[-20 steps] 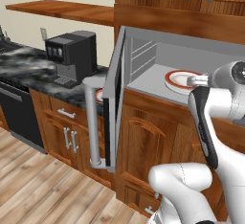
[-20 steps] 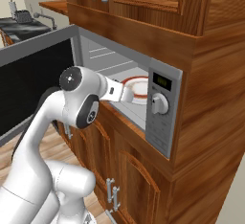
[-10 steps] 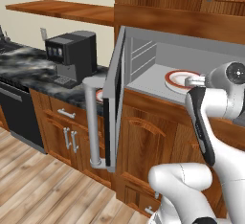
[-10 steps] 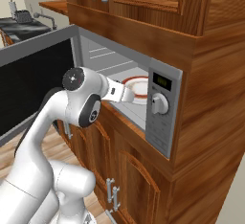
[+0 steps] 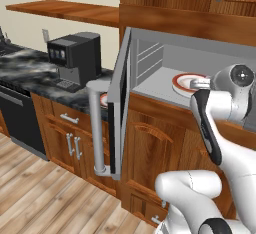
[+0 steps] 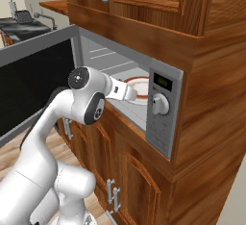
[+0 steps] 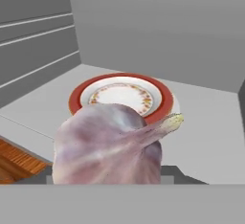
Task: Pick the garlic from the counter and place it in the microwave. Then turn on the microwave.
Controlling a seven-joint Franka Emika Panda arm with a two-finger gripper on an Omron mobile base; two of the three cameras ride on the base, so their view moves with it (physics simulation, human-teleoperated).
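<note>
In the hand view the garlic (image 7: pixel 107 144) sits clamped in the gripper (image 7: pixel 112 173), stem tip toward 3 o'clock; the red-rimmed plate (image 7: pixel 76 96) lies beyond at 12 o'clock, inside the open microwave (image 7: pixel 201 50).

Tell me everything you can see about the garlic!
The garlic is a rounded bulb, pale whitish with pinkish-purple streaks, and its papery-looking skin runs into a short pointed stem tip that is yellowish at the end. In the hand view it sits right in front of the camera, held in the gripper, tip pointing to the right. It hangs inside the open microwave, above the near edge of a red-rimmed plate, not yet set down.
</note>
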